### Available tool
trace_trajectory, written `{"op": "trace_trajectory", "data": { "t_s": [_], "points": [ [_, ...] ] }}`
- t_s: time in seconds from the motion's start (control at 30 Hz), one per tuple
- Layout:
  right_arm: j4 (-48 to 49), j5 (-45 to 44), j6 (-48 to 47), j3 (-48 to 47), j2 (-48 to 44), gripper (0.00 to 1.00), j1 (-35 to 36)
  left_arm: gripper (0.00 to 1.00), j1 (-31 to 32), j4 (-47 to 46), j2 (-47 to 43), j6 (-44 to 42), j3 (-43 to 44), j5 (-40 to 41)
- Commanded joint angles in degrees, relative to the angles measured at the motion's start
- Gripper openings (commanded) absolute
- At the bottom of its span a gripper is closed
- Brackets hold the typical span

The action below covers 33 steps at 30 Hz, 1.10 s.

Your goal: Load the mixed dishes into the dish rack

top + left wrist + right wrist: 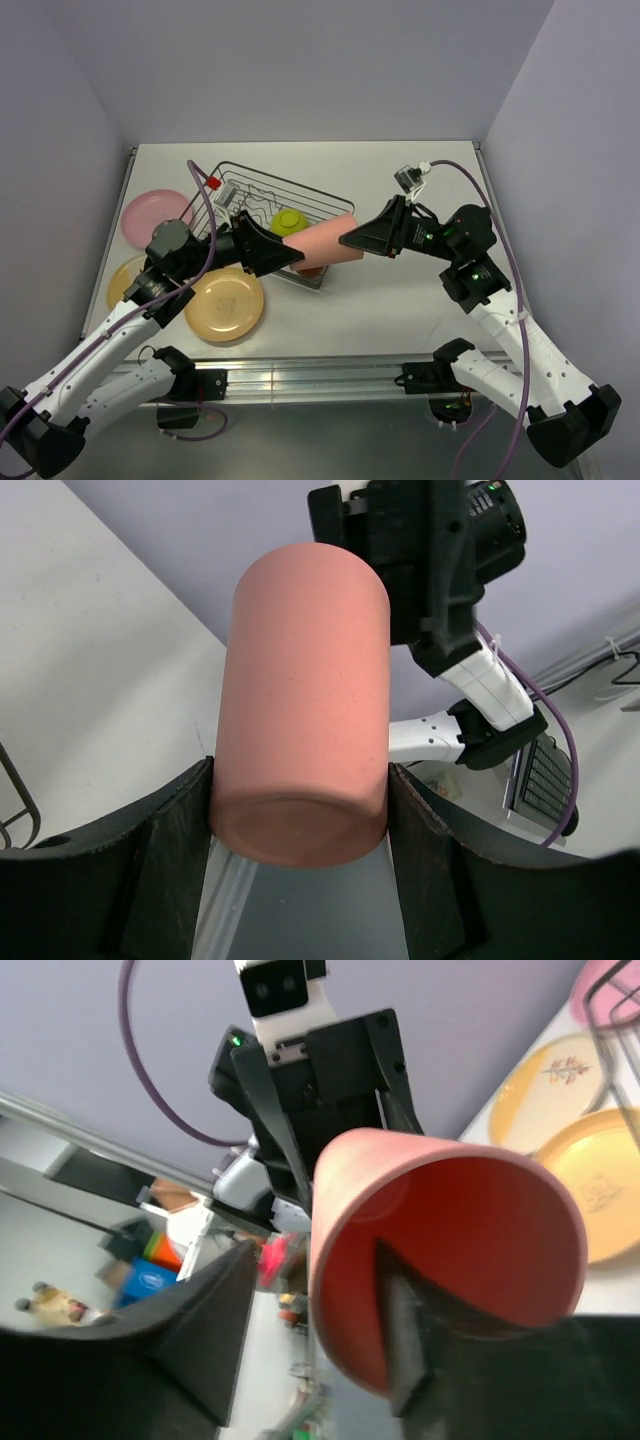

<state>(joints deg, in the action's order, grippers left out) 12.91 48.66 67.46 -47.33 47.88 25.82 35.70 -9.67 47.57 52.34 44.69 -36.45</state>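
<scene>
Over the dish rack's (262,176) near right corner I see the salmon-pink tumbler (325,242) lying level in the air. My left gripper (288,256) clamps its base from both sides. My right gripper (352,240) straddles its rim, loosened, outer finger clear.

**Salmon-pink tumbler** (325,243): a plain cylinder that lay horizontal in the air over the near right corner of the dish rack (300,190). Its closed base was clamped between the fingers of the left end effector (292,256). 1 finger of the right end effector (350,238) sat loosely inside its open mouth.

**Rack:** silver wire, askew on the desk (400,300), with the lime-green bowl (289,221) inside.

**Flat on the desk to its left:** the pink plate (148,212) farthest, the partly hidden pale cream plate (122,280), and the tan-orange plate (225,303) nearest.
</scene>
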Motion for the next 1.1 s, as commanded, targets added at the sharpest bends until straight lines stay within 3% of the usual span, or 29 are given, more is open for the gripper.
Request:
{"op": "trace_trajectory", "data": {
  "t_s": [0.0,0.07,0.17,0.23,0.3,0.33,0.4,0.47,0.6,1.07],
  "points": [
    [-2.96,-0.15,-4.0,-2.06,-0.51,0.63,-0.33,0.15,-0.11,-2.99,1.47,0.66,2.6,1.56],
    [-6.29,-2.07,-6.28,-3.46,-0.33,0.78,-0.42,0.0,-0.02,-1.33,2.0,-0.48,3.56,2.25],
    [-19.99,-7.77,-15.41,-7.85,-1.03,0.88,-1.12,0.0,-0.11,6.74,1.91,-4.51,6.19,7.5],
    [-31.67,-17.6,-22.35,-11.44,-1.64,0.98,-1.3,0.0,-0.2,17.9,2.17,-7.94,8.39,13.04],
    [-43.07,-27.34,-27.53,-13.92,-2.44,1.0,-1.39,0.0,-0.28,24.67,3.14,-9.79,11.99,22.67],
    [-46.36,-37.14,-28.6,-14.97,-2.53,1.0,-1.39,0.0,-0.28,32.53,3.84,-10.84,13.66,26.48],
    [-52.62,-47.55,-31.24,-17.17,-2.79,1.0,-1.39,0.0,-0.28,39.26,6.21,-11.12,17.62,37.08],
    [-55.35,-51.28,-33.18,-17.79,-2.53,1.0,-1.3,0.0,-0.28,49.33,9.88,-10.68,21.82,45.11],
    [-57.47,-53.15,-35.9,-17.01,-3.23,1.0,-1.39,0.0,-0.28,56.69,14.04,-10.76,25.09,55.68],
    [-56.24,-49.63,-35.29,-14.28,-4.64,1.0,-1.39,0.0,-0.28,64.42,26.43,-15.07,33.8,56.75]
  ]
}}
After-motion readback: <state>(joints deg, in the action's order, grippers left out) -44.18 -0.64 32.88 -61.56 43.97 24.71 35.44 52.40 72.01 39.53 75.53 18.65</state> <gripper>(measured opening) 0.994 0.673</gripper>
